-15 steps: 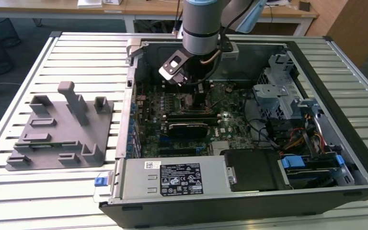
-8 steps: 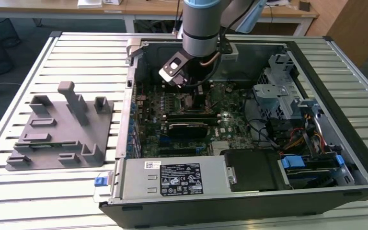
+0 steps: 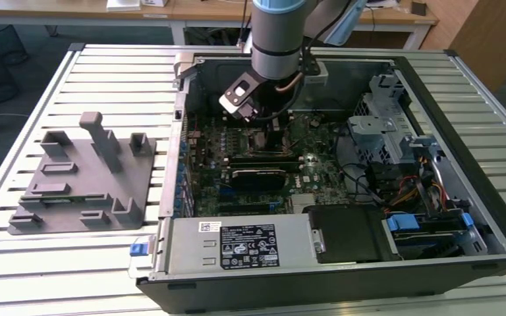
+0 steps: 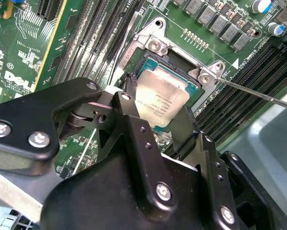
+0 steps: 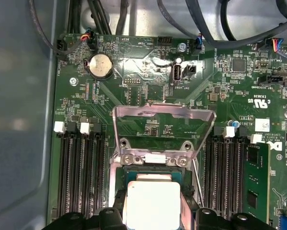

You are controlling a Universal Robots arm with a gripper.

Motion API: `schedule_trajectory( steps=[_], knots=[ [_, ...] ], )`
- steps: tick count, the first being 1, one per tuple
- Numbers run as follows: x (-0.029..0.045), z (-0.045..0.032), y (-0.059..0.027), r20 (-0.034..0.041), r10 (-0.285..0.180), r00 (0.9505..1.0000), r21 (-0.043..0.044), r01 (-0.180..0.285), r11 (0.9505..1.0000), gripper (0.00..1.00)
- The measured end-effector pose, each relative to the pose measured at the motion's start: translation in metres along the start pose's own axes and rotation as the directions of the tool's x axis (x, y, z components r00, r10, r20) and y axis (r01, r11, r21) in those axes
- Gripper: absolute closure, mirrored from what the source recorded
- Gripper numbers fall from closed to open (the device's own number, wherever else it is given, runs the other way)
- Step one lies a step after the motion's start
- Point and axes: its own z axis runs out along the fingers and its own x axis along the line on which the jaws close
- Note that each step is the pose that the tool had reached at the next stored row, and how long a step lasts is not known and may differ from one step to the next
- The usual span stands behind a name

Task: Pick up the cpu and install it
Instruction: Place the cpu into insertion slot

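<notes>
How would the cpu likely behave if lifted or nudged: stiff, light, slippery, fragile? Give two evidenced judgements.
The cpu looks thin and flat with a metal top, so it is probably stiff and light. That smooth, pale top may be slippery. Being flat and square, it should slide, not roll.

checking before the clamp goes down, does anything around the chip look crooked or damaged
Nothing stands out. The chip sits square to the socket in both wrist views, the metal cover stands raised clear of it, and the gripper hangs right over it. Whether the chip is fully seated, I cannot tell.
</notes>
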Motion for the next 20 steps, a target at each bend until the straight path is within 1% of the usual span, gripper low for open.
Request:
schedule_trajectory(
  steps=[7,16,18,19,20],
  knots=[
    [-0.0001,0.0027,-0.0001,-0.0011,0.002,1.0,0.0003,-0.002,1.0,0.47],
    [0.0001,0.0033,-0.0001,-0.0021,0.002,1.0,-0.0002,-0.002,1.0,0.47],
    [0.0002,0.0036,0.0,-0.0026,0.002,1.0,-0.0006,-0.002,1.0,0.46],
    [0.0001,0.0034,0.0,-0.0021,0.002,1.0,-0.0003,-0.002,1.0,0.4],
    [0.0,0.0032,-0.0001,-0.0016,0.002,1.0,0.0,-0.002,1.0,0.4]
  ],
)
